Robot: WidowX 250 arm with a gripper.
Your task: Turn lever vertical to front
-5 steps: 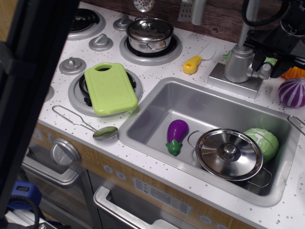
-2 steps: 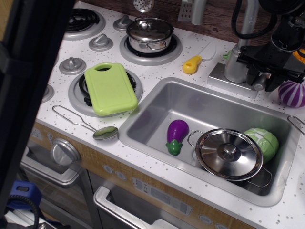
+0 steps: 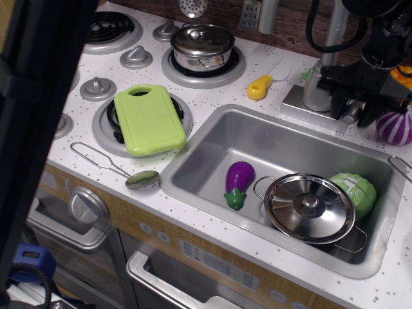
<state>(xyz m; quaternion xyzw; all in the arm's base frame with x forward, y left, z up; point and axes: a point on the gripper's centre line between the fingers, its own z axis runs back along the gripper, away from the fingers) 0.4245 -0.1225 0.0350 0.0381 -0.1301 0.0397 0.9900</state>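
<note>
The faucet's cylinder body point(image 3: 317, 90) stands on its grey base behind the sink, with the thin spout pipe point(image 3: 336, 29) rising from it. The lever point(image 3: 351, 111) is a short grey bar sticking out from the body's right side toward the front right; only its end shows. My black gripper point(image 3: 353, 109) hangs over it from above. Its fingers point(image 3: 338, 103) stand on either side of the lever's end with a small gap, so it looks open around the lever. The arm hides the lever's root.
The sink point(image 3: 212, 138) holds a purple eggplant point(image 3: 239, 180), a lidded pot point(image 3: 310, 207) and a green cabbage point(image 3: 360, 190). A purple onion point(image 3: 394, 125) lies right of the gripper. A yellow knife point(image 3: 260, 87) lies left of the faucet. A green cutting board point(image 3: 149, 119) covers a burner.
My gripper has come down and to the left from beside the faucet, and its fingers now straddle the lever. The lever itself has swung toward the front.
</note>
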